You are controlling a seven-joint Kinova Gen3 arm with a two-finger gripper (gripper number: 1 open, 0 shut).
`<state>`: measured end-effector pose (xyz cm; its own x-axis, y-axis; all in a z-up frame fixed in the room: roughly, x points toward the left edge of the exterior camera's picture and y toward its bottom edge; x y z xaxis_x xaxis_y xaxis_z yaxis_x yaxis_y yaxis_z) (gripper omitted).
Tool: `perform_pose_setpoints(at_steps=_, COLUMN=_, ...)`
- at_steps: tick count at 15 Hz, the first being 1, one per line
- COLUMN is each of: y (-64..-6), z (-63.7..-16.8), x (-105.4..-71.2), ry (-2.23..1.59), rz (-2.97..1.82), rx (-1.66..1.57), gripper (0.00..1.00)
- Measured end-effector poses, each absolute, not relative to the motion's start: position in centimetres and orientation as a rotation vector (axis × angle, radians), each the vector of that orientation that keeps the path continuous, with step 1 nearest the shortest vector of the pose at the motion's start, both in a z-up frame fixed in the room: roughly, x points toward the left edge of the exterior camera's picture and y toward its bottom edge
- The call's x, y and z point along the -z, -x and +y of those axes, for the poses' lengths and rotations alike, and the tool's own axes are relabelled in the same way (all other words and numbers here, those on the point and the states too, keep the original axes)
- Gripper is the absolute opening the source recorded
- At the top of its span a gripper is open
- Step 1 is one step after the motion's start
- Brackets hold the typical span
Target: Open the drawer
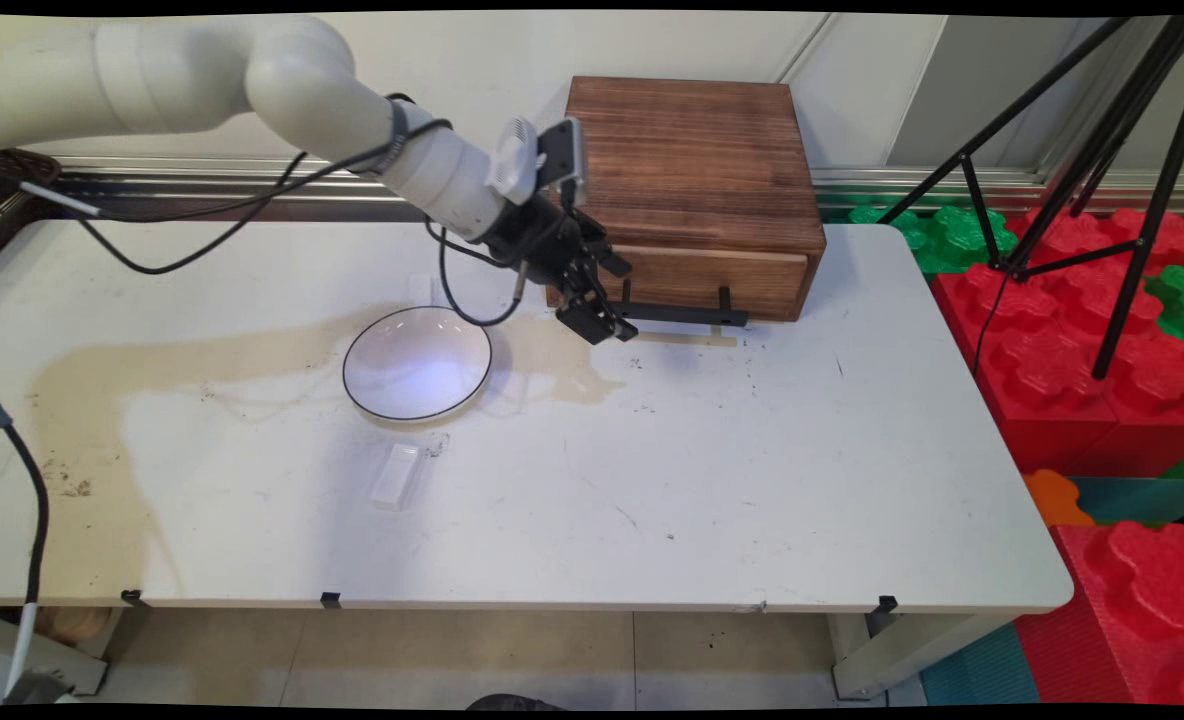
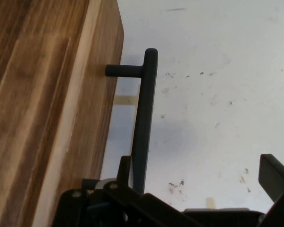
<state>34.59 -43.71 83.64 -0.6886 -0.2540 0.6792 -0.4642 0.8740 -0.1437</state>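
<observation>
A brown wooden drawer box (image 1: pixel 692 180) stands at the table's back middle, with a black bar handle (image 1: pixel 687 314) on its front drawer. My gripper (image 1: pixel 602 325) is at the handle's left end, low over the table. In the hand view the handle (image 2: pixel 144 118) runs up from the bottom beside the wooden drawer front (image 2: pixel 52 113). It passes between the gripper's (image 2: pixel 199 168) open fingers, close to the left finger (image 2: pixel 125 166) and far from the right one (image 2: pixel 273 172). Nothing is gripped.
A white bowl with a black rim (image 1: pixel 417 362) lies left of the gripper on a brown stain (image 1: pixel 202 355). A small clear block (image 1: pixel 395 474) lies in front of it. A black tripod (image 1: pixel 1102 150) and red and green foam blocks (image 1: pixel 1082 370) stand beyond the table's right edge.
</observation>
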Motion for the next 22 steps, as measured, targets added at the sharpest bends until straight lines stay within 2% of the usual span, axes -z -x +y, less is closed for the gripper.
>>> perform_pose_setpoints(at_steps=7, y=-32.2, z=-45.8, x=-81.3, ry=-0.474, rz=-2.410, rx=-0.409, gripper=1.00)
perform_pose_setpoints(at_steps=22, y=-29.5, z=-47.9, x=-78.7, ry=-0.416, rz=-2.467, rx=-0.431, gripper=1.00)
